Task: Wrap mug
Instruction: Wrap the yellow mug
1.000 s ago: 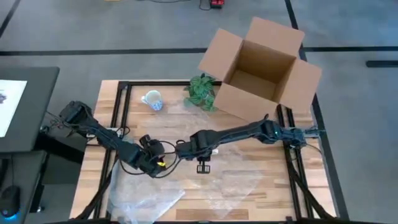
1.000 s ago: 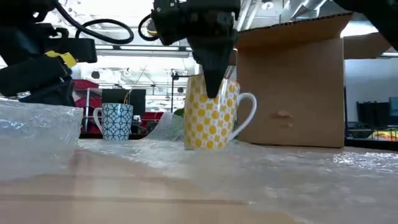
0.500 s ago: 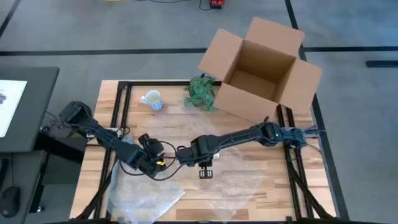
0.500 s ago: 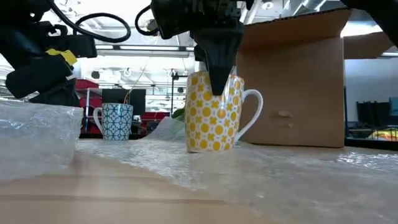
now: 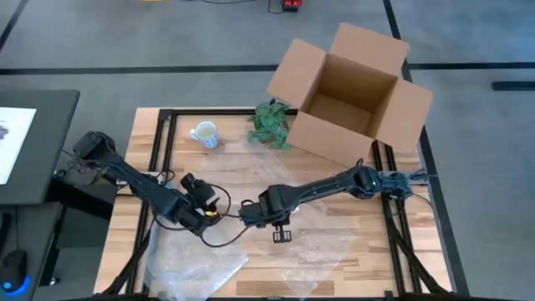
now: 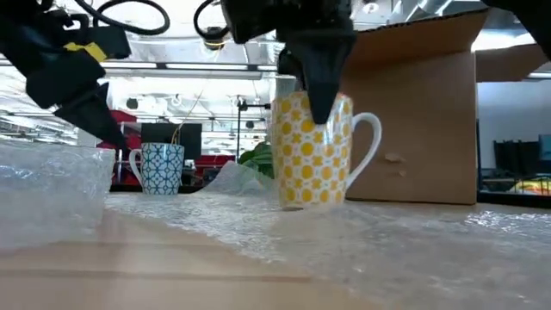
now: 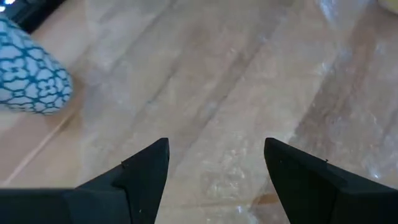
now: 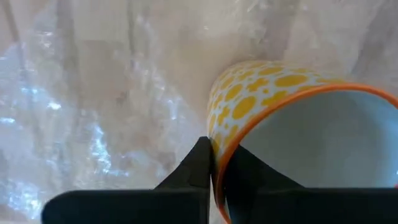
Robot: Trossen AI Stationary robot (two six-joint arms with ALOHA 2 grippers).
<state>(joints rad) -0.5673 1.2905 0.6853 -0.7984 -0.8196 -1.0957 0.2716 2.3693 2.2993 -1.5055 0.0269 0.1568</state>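
Bubble wrap (image 6: 362,237) covers the wooden table (image 5: 226,167) — cardboard box (image 5: 351,92) behind.

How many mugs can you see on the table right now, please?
2: a yellow-dotted mug pinched at its rim by the right end effector, and a blue-patterned mug standing at the far side.

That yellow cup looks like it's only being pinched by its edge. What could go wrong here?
The right gripper holds the yellow dotted mug only by its rim, so it might slip or tip. The bubble wrap underneath is uneven, so the mug could wobble when released. The open left gripper hovers close by; the arms might bump.
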